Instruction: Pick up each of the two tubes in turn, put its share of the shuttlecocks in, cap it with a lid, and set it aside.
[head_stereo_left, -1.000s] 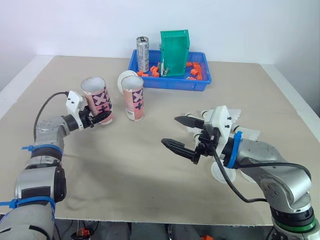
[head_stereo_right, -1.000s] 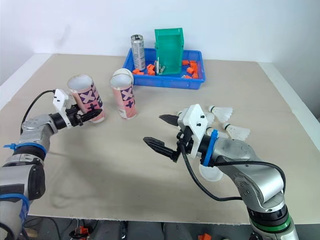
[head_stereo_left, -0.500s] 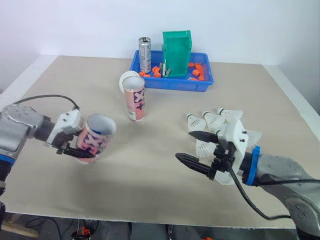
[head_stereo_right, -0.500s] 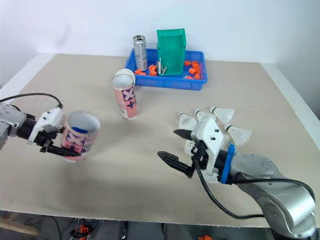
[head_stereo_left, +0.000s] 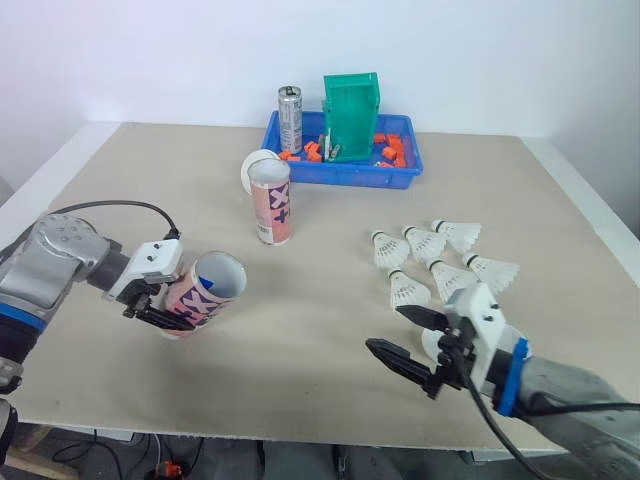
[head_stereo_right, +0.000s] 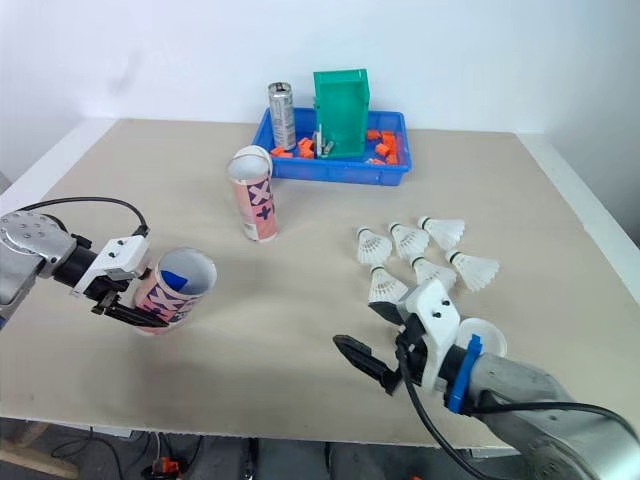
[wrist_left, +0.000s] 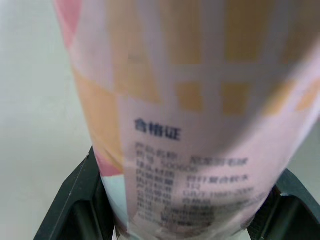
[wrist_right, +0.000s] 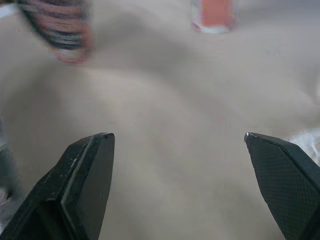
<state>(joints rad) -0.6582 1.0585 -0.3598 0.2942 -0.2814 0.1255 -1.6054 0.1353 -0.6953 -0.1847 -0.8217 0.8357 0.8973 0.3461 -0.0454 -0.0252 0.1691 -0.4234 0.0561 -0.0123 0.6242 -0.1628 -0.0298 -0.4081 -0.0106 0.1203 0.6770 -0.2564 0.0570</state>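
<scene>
Lower left of the frame: left gripper (head_stereo_left: 176, 310), fingers closed on opposite sides of the pink patterned tube (head_stereo_left: 205, 290), tube apparently clear of the counter (head_stereo_left: 300, 340) and tilted, open mouth facing up and toward frame centre. Lower right: right gripper (head_stereo_left: 388, 330), fingers spread wide on nothing, low over the counter just below the shuttlecocks (head_stereo_left: 430, 262), six in a tight cluster right of centre. Beside that gripper, partly hidden by it, a white lid (head_stereo_right: 480, 335). Upper centre: second tube (head_stereo_left: 271, 210) upright, another lid (head_stereo_left: 255, 168) leaning at its far side; behind, a blue tray (head_stereo_left: 400, 172) of unrelated parts. Step in hand, by judgement: held tube presented for loading, first shuttlecock not yet grasped. Likely failures from here: feather skirt crushed if the fingers close across it rather than near the cork; neighbours nudged and scattered, given the wide opening and the close packing; skirt caught on the tube rim through poor alignment of the two arms; smooth round tube wall turning or slipping in its two-sided grip under an insertion push; shuttlecock sliding back out if the tilt goes too flat; near lid swept toward the counter edge by the right arm.
</scene>
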